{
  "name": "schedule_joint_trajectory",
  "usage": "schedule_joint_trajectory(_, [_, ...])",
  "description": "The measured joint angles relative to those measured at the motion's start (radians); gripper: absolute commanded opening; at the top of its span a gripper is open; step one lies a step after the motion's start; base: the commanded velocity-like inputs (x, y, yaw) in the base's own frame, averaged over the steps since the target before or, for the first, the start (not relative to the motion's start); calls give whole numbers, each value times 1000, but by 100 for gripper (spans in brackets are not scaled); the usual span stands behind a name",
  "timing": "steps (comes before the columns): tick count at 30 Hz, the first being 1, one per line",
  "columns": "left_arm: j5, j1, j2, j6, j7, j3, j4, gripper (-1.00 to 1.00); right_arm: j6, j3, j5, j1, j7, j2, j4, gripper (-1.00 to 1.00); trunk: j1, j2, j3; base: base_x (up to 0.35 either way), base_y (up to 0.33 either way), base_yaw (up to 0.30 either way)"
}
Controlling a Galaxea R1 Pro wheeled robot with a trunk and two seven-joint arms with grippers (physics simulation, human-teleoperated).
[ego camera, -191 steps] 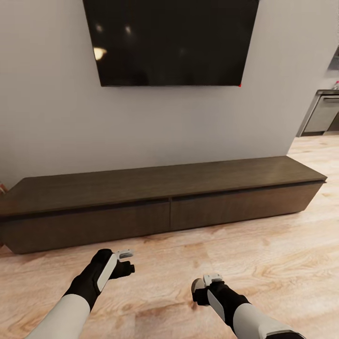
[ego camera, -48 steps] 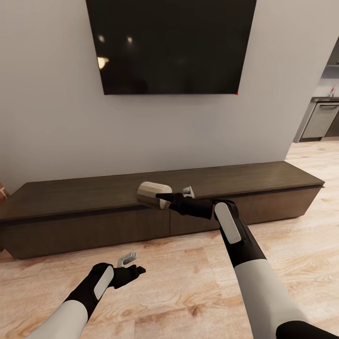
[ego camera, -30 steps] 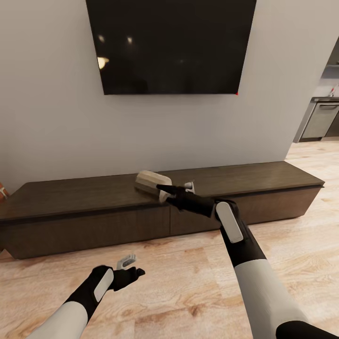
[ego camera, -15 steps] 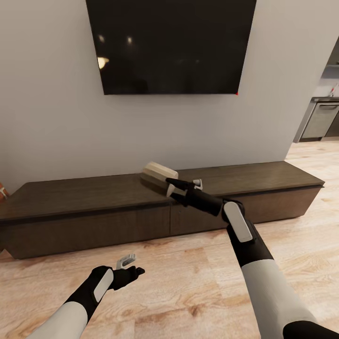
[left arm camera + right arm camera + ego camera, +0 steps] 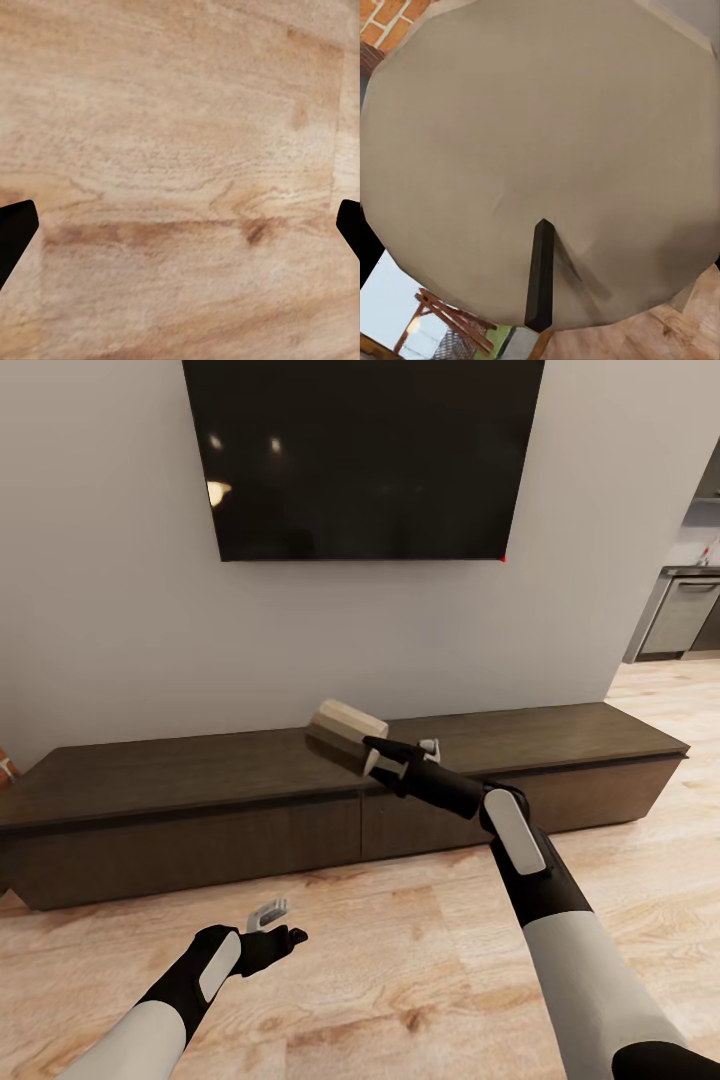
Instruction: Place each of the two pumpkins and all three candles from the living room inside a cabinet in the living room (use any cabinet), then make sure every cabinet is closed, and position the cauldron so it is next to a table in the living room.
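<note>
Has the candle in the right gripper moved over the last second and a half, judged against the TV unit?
Yes. The candle, held by the right gripper, has risen and drifted right: it now overlaps the cabinet back edge instead of its front edge.

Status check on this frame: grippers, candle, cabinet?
Right gripper shut on candle, held tilted over the cabinet top. Left gripper open, low over the floor. Drawers shut; nothing in the way.
</note>
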Motion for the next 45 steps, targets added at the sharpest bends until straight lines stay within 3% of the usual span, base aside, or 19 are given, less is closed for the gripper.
schedule_joint_trajectory(8, [0, 0, 0, 0, 0, 0, 2, 100, 4, -3, 1, 0, 96, -4, -3, -100, 0, 0, 0, 0, 0, 68])
schedule_joint_trajectory(13, [0, 0, -1, 0, 0, -1, 2, 100, 1, -7, 5, -2, 101, -56, -4, -100, 0, 0, 0, 0, 0, 104])
schedule_joint_trajectory(16, [0, 0, 0, -1, 0, 0, 2, 100, 2, -6, 3, -3, 97, -69, -4, -100, 0, 0, 0, 0, 0, 77])
schedule_joint_trajectory(45, [13, 0, 0, -2, -1, 19, 2, 100, 4, -2, 10, -3, 87, -76, -5, -100, 0, 0, -19, 0, 0, 73])
